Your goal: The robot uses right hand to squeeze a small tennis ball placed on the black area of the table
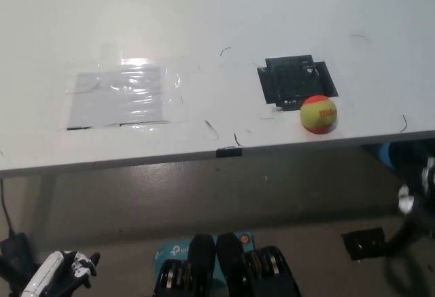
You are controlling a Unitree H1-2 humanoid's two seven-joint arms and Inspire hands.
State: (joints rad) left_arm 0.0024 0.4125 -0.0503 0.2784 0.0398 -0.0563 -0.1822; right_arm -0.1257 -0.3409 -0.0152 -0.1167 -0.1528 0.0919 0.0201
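Observation:
A small yellow and orange tennis ball (319, 114) rests on the white table (204, 18), at the near right corner of the black taped area (293, 79) and overlapping its edge. My black right arm (410, 242) shows as a blurred dark shape at the right edge, below the table's front edge and well short of the ball; how its hand stands is not readable. My white left hand (60, 275) rests low at the bottom left, under table level, fingers apart and holding nothing.
A clear plastic sheet (122, 96) is taped flat on the table's left half. The table's front edge (230, 151) runs across the middle. On the floor below are a blue box (170, 251) and a black tape patch (360, 242).

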